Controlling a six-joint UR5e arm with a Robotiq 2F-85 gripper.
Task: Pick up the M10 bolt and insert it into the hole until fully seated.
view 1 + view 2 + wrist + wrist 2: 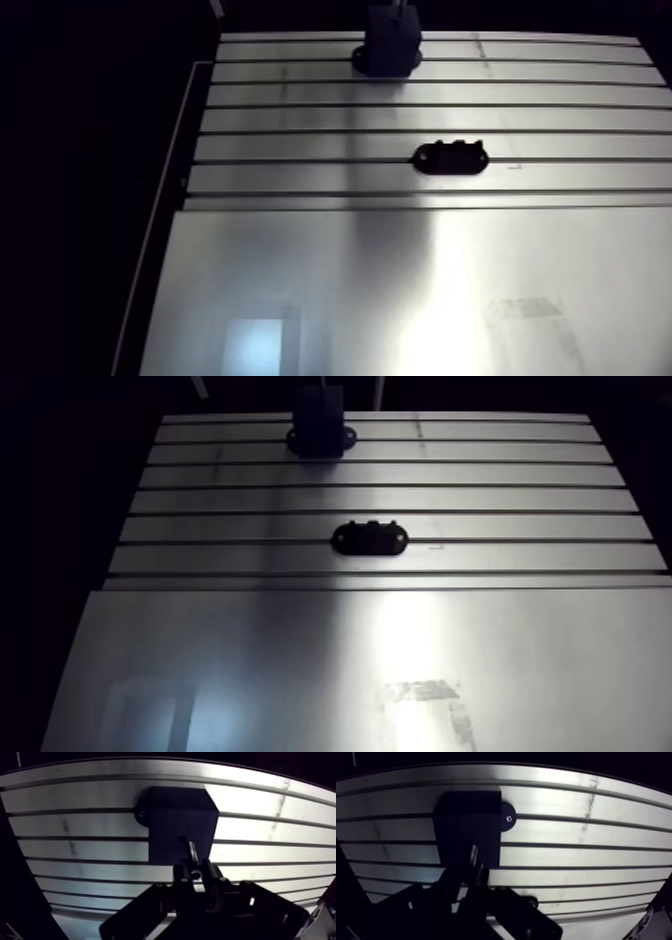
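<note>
In the wrist view my gripper [196, 871] is shut on a slim dark M10 bolt [191, 850], whose free end sticks out ahead of the fingertips. The bolt's tip lies over the near part of a dark square block [180, 817] with a round screwed-down ear [142, 815] at its side. No hole in the block's dark top can be made out. Whether the bolt touches the block cannot be told. In the arm view the same block [390, 50] stands at the far edge of the slotted table [300, 120]; the gripper itself is not distinguishable there.
A black oval holder [452, 157] with small bumps on top lies mid-table, well nearer than the block. A smooth metal plate [400, 290] covers the near part of the table. The table's left edge [165, 200] drops into darkness.
</note>
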